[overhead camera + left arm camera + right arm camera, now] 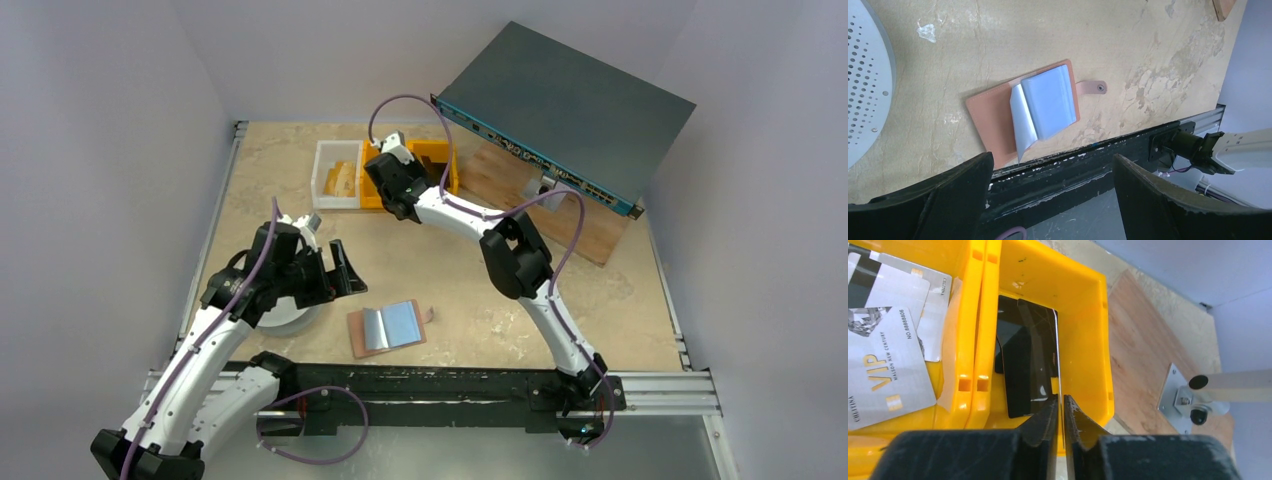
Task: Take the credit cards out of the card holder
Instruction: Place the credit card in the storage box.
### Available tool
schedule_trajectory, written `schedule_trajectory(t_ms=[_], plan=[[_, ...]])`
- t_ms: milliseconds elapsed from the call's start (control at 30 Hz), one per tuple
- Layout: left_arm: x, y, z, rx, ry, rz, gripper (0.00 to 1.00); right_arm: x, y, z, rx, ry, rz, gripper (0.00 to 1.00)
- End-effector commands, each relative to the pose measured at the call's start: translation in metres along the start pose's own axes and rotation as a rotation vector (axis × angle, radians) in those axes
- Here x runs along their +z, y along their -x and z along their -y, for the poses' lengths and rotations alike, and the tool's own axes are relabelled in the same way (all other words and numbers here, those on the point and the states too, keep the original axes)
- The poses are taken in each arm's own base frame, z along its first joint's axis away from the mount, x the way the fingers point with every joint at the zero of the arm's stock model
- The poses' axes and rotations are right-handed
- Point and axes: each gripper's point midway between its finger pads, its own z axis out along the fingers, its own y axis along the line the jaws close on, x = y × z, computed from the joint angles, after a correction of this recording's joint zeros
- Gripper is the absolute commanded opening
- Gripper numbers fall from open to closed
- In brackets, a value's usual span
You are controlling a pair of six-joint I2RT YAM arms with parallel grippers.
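Hovering beside the open wallet, left jaws gape wide, empty.
Wallet lies flat near the counter's front edge; right jaws pinch a thin card upright in a yellow bin, more cards in the neighbouring bin.

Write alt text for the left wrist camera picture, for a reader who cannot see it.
A pinkish-tan card holder lies open on the mottled table, its pale blue inner leaves showing and its snap tab pointing right. The left gripper frames the bottom edge with open fingers; a white perforated disc sits at left.
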Motion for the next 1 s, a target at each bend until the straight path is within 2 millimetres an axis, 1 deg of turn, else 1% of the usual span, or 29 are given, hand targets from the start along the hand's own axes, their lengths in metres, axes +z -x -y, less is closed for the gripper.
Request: schedule_trajectory(t_ms=[0,67,133,267,367,533,633,700,733,800,900,967], plan=[[-0.01,0.002,0.01,0.027,-0.043,0.011,0.89,0.008,0.036,0.022,0.005,-0.082,0.076,0.12],[-0.011,0.003,0.011,0.031,-0.042,0.011,0.89,0.009,0.038,0.021,0.005,-0.074,0.077,0.2],[-0.012,0.003,0.011,0.031,-0.043,0.011,0.89,0.006,0.043,0.02,0.026,-0.052,0.077,0.29],[-0.01,0.003,0.012,0.025,-0.047,0.013,0.89,-0.007,0.056,0.022,0.095,0.037,0.076,0.43],[-0.007,0.003,0.012,0.017,-0.054,0.012,0.89,-0.018,0.063,0.024,0.152,0.085,0.068,0.49],[-0.003,0.003,0.011,0.01,-0.055,0.006,0.89,-0.036,0.068,0.028,0.228,0.174,0.038,0.51],[0.0,0.003,0.01,0.004,-0.049,0.008,0.89,-0.052,0.066,0.027,0.291,0.25,-0.002,0.51],[0.003,0.003,0.007,-0.007,-0.041,0.01,0.89,-0.069,0.062,0.026,0.334,0.307,-0.034,0.52],[0.005,0.003,0.005,-0.014,-0.033,0.012,0.89,-0.082,0.063,0.029,0.36,0.342,-0.039,0.53],[0.009,0.002,0.002,-0.027,-0.025,0.01,0.89,-0.106,0.058,0.029,0.395,0.41,-0.056,0.56],[0.016,-0.003,-0.008,-0.055,0.004,0.004,0.89,-0.14,0.039,0.026,0.438,0.538,-0.094,0.6],[0.021,-0.007,-0.018,-0.079,0.041,0.008,0.88,-0.161,0.021,0.022,0.465,0.622,-0.127,0.63]])
